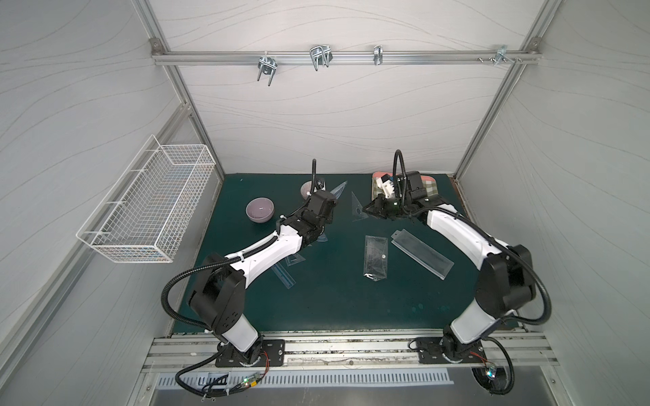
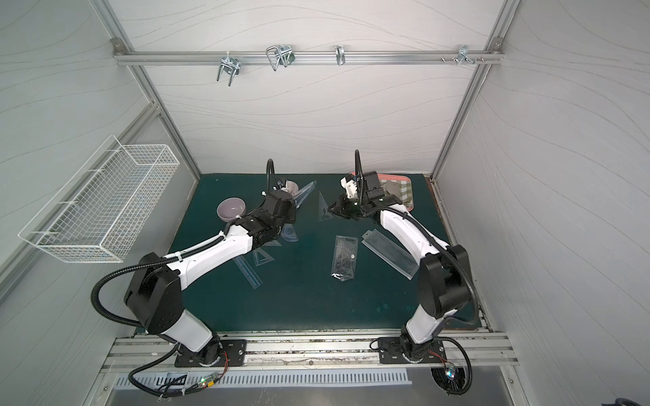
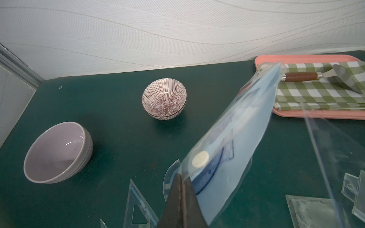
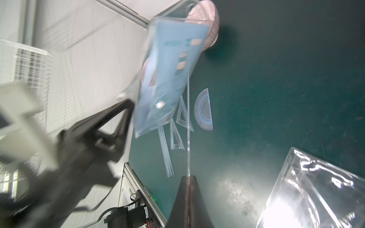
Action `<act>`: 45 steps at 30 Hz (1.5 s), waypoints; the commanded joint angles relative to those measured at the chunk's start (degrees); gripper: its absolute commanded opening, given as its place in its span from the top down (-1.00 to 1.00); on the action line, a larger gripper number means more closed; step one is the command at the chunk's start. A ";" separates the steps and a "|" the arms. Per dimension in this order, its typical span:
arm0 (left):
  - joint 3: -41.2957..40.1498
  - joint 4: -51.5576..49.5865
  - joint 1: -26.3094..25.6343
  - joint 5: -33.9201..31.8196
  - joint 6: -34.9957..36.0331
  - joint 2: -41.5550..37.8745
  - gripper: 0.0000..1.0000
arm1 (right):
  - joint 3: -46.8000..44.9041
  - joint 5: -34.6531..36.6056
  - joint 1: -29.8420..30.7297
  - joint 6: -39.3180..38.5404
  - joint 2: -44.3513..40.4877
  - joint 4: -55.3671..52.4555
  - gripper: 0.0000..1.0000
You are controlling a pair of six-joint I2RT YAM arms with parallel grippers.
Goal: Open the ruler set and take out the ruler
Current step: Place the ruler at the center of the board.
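The ruler set [image 3: 237,128], a clear pouch with a blue card inside, was held tilted above the green mat [image 1: 334,298] near its far middle. Its lower corner was pinched between the pressed-together jaws of the left gripper [image 3: 180,176]. Just beside it, a clear triangle ruler [image 1: 357,209] was clamped by its edge in the right gripper [image 4: 188,178], whose jaws were closed on it. A striped bowl [image 3: 164,98] was seen behind the pouch. A protractor [image 4: 204,110], set squares [image 4: 176,138] and a straight ruler [image 4: 166,150] lay loose under the left arm.
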 commanded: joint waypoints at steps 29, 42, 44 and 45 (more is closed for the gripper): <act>2.83 -6.62 0.51 4.00 -3.47 -2.53 1.00 | 18.28 -1.38 -1.19 -2.68 30.06 0.81 0.57; 2.62 -9.48 1.64 13.15 -15.18 1.23 1.00 | 6.84 -0.72 2.09 -1.32 8.83 1.29 0.50; 2.35 -8.58 1.78 17.08 -16.98 1.40 1.00 | 7.52 -1.40 3.58 -0.57 7.20 1.44 0.56; 2.49 -8.53 1.80 18.72 -17.99 1.48 1.00 | 8.57 -1.41 4.21 -0.65 6.83 0.65 0.59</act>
